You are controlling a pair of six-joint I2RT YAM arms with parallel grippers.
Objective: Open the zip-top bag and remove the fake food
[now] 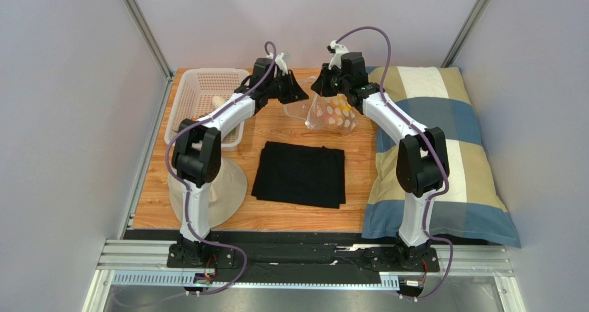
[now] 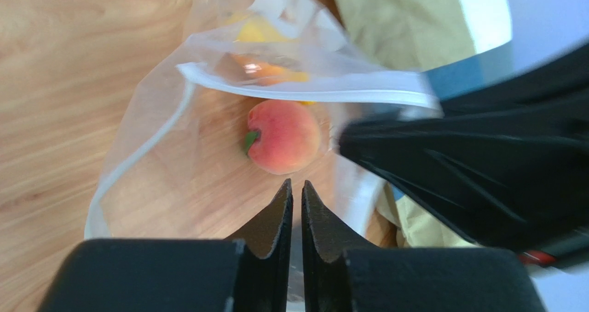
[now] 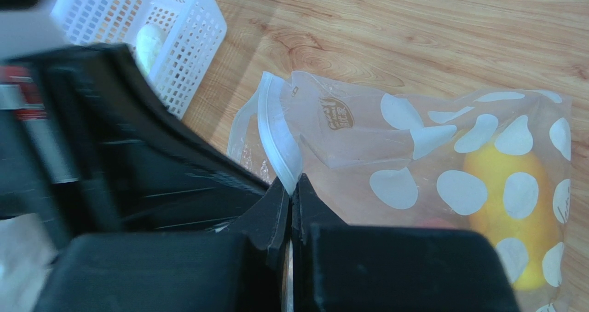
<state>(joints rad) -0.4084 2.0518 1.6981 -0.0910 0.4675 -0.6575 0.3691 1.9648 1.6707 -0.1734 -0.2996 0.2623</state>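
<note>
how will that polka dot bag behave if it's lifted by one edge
Probably floppy: the zip-top bag sags and wrinkles where the right claw pinches its rim. Likely bottom-heavy, with the peach and yellow fruit pooled low. The glossy film may slip.

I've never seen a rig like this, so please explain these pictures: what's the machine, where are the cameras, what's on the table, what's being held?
These are two white robot arms bolted at a wooden table's near edge. One picture looks down from above; the other two come from wrist cameras, looking past the left claw and the right claw. On the table are a white basket, a black cloth and a checked pillow. Only the right claw holds the clear zip-top bag with white dots, holding fake food such as a peach and a yellow fruit. The right claw pinches the bag's zip lip; the left, closed, holds nothing at the bag's open mouth.
</note>
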